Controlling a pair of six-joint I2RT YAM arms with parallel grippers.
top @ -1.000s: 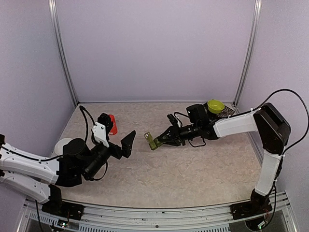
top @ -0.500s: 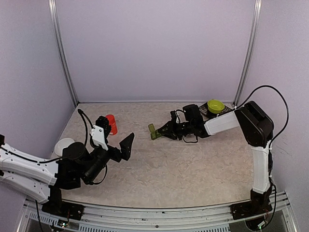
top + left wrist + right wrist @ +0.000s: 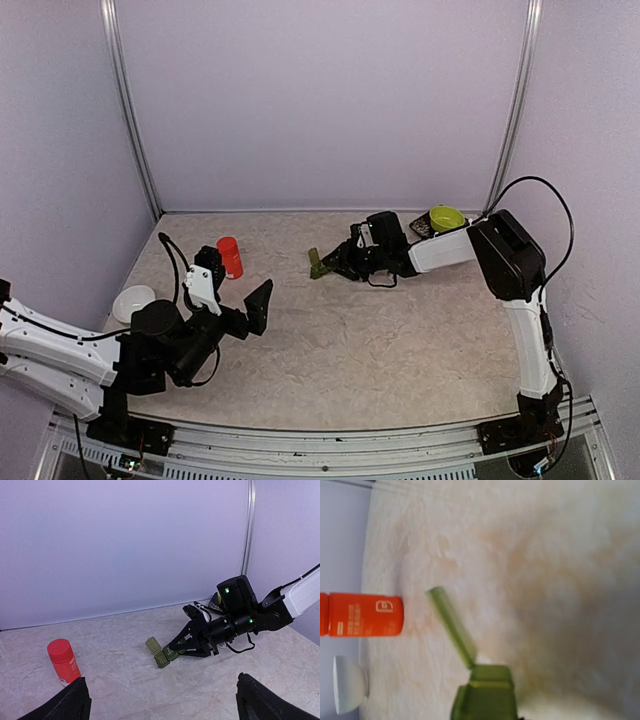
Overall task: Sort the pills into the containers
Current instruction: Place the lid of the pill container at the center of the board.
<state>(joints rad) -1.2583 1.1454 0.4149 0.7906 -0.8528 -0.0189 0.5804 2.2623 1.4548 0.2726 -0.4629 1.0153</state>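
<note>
The containers (image 3: pixel 318 264) are a dark green strip lying on the table at centre back, its end lid (image 3: pixel 153 645) flipped open and the other lids closed. My right gripper (image 3: pixel 335 267) reaches in from the right, low over the table, with its fingers (image 3: pixel 192 642) closed round the strip's right end (image 3: pixel 182 649). In the right wrist view the strip (image 3: pixel 485 692) juts up from the bottom edge and its open lid (image 3: pixel 451 625) stands up. My left gripper (image 3: pixel 235 295) hovers open and empty at the near left, facing the strip. No pills show.
A red bottle (image 3: pixel 230 257) stands upright left of the strip, also seen in the left wrist view (image 3: pixel 64 661). A white bowl (image 3: pixel 133 300) sits at the far left. A yellow-green bowl (image 3: pixel 446 218) sits in the back right corner, on a dark patterned thing.
My right arm has carried the strip back, down onto the table. The left arm has drifted a little toward the near side, still open.
</note>
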